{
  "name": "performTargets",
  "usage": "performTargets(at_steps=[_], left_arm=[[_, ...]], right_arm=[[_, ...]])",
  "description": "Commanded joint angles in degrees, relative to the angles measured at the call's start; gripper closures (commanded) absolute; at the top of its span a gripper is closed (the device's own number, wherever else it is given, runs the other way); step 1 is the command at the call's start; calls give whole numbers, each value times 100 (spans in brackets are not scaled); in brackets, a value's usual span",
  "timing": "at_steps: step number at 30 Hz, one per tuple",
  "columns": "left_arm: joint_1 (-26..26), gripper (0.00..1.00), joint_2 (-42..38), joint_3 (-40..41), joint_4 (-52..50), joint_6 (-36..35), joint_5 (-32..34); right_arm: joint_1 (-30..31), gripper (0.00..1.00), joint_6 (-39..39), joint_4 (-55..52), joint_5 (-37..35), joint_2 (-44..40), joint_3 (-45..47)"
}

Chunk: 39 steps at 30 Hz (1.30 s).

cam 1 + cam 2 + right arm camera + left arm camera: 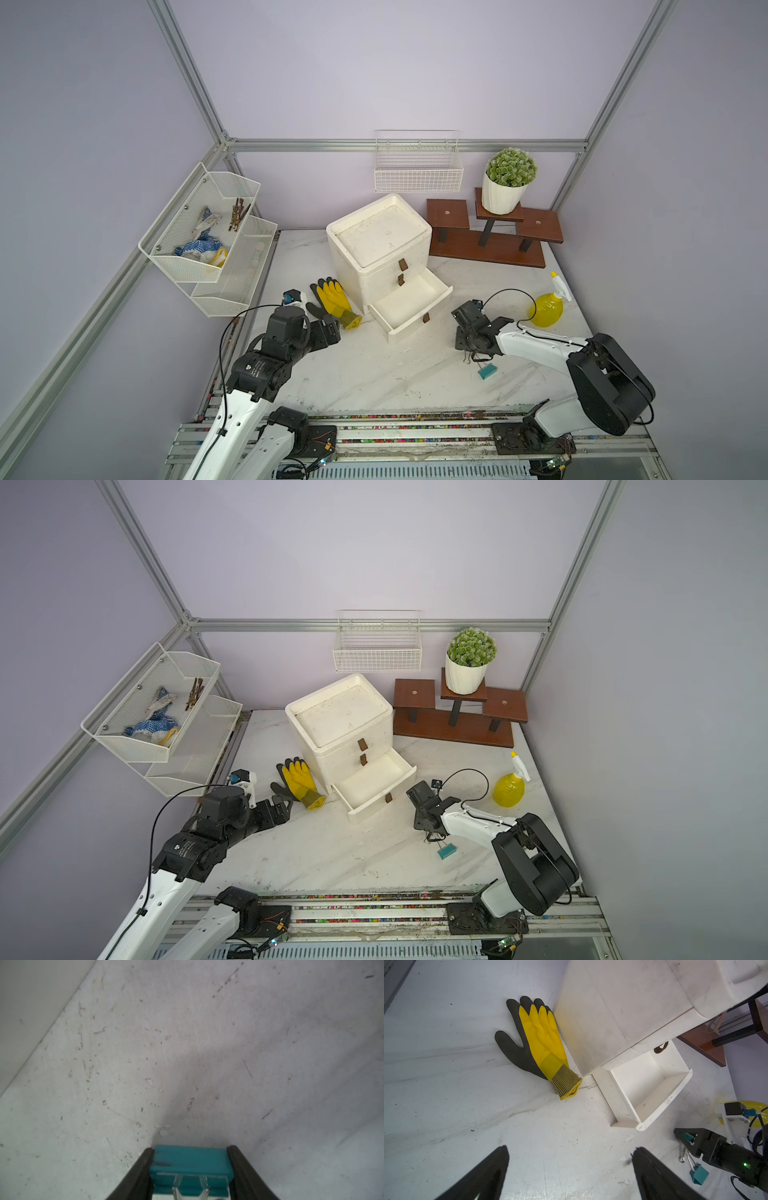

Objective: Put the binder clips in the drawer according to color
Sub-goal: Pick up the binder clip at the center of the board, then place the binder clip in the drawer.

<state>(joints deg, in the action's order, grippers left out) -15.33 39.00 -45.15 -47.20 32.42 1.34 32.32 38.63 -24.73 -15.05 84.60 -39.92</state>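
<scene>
The white drawer (357, 282) chest stands mid-table, its bottom drawer (415, 328) pulled out and showing nothing inside; the two above are closed. Right of it, my right gripper (189, 1148) points down at the table, shut on a teal binder clip (189, 1159) whose body fills the gap between the fingers. In both top views that gripper (471, 353) hides the held clip. A second teal binder clip (487, 371) (698, 1174) lies on the table just beside it. My left gripper (571, 1148) hovers open and empty, left of the chest (332, 762).
A yellow-and-black glove (332, 303) lies against the chest's left side. A yellow spray bottle (546, 307) stands at the right. A wooden stand (486, 249) with a potted plant (509, 178) is at the back right. Wire baskets (208, 232) hang on the left wall.
</scene>
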Motion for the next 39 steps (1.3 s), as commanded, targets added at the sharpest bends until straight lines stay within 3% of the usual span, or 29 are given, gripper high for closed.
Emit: performTargets(at_steps=[1, 3, 9, 18, 29, 39], left_arm=[[57, 4, -80, -195, 154, -300, -117], [59, 4, -119, -209, 146, -398, -117], [57, 4, -150, -335, 97, -762, -247], [57, 4, -426, -155, 351, -988, -291], [57, 5, -566, -91, 391, -984, -275], [59, 6, -544, -76, 397, -965, -248]], right_arm=[[73, 66, 15, -33, -129, -218, 26], [147, 73, -51, -144, -278, -429, -95], [207, 78, -600, -174, 209, -686, -1224], [215, 80, -663, 888, 521, 936, -3067], [226, 81, -788, 1181, 192, 2252, -3567], [245, 42, -676, 549, -176, 2472, -3666]])
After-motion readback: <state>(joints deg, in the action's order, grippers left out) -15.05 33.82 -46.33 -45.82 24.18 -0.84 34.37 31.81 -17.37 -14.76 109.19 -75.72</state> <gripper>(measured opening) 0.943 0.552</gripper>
